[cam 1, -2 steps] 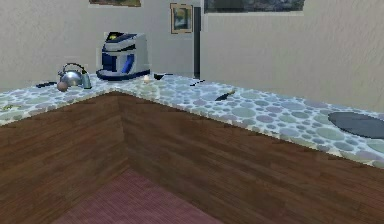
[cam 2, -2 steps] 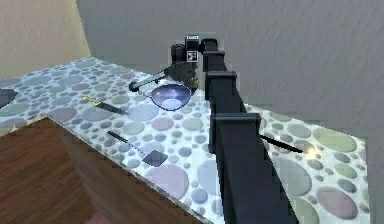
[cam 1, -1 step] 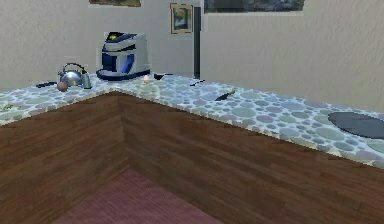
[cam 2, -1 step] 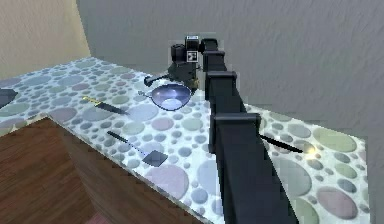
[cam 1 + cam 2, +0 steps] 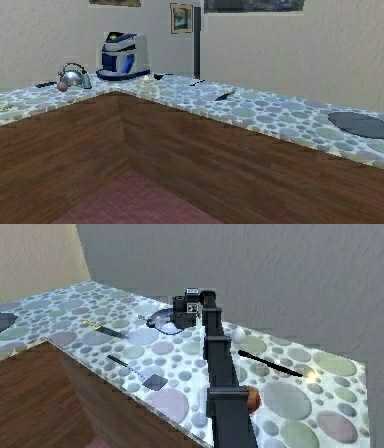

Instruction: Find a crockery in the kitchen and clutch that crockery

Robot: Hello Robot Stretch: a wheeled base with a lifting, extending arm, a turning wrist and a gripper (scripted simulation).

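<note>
Grey and shallow, a dish (image 5: 158, 321), probably the crockery sought, lies toward the counter's (image 5: 60, 319) far edge. The arm (image 5: 222, 374) stretches across to bring the gripper (image 5: 173, 316) to a rounded, silvery thing, but whether it holds anything cannot be told.

We see a kettle (image 5: 73, 75) beside a blue-and-white coffee machine (image 5: 124, 55) on the pebbled counter (image 5: 290, 118); a framed picture (image 5: 181, 17) hangs behind.

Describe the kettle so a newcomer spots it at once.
In the forward view, follow the pebble-patterned countertop to its back corner, where a boxy blue-and-white machine stands. The kettle sits just left of it: small, rounded and silvery with an arched handle, where its neighbour is square.
</note>
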